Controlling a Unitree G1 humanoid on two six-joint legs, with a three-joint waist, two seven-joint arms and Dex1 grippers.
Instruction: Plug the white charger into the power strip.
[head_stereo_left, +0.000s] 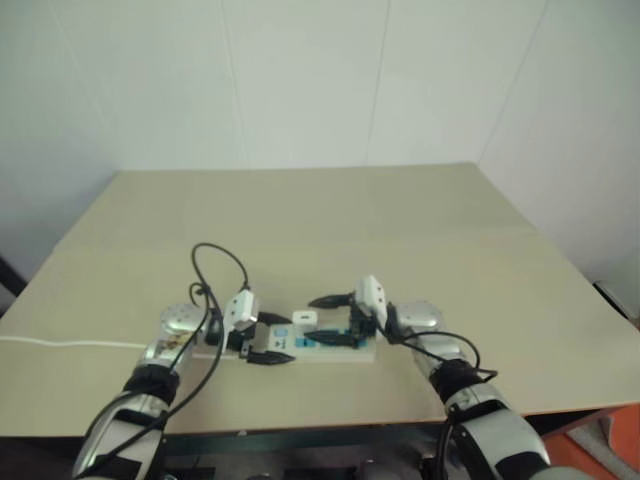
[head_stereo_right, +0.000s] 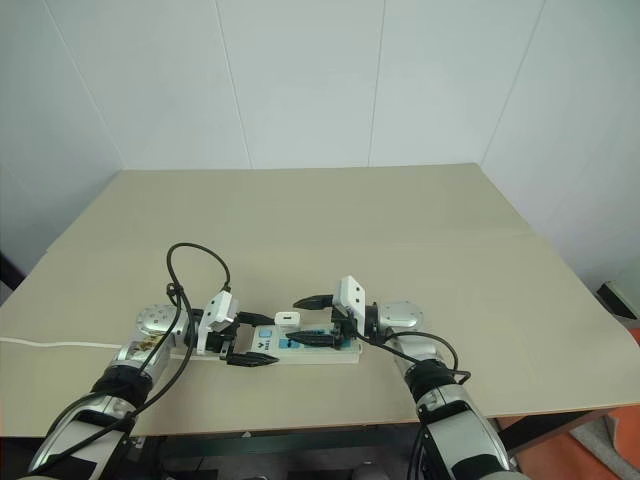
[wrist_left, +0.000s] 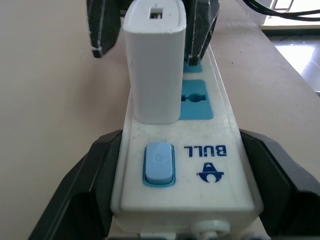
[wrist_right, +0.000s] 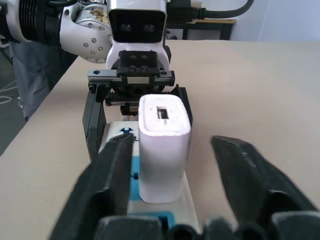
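- table: near edge in view
- power strip lies near that edge, switch end clamped in left gripper
- right gripper spread wide, fingers flanking, not touching
- white charger upright in strip; prongs hidden

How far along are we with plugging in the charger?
Looks nearly done: the small white cube-like charger stands upright in the first blue socket of the long white power strip, next to its switch. The left gripper clamps the strip's switch end. The right gripper has its fingers spread either side of the charger, not touching. Left: withdraw both grippers.
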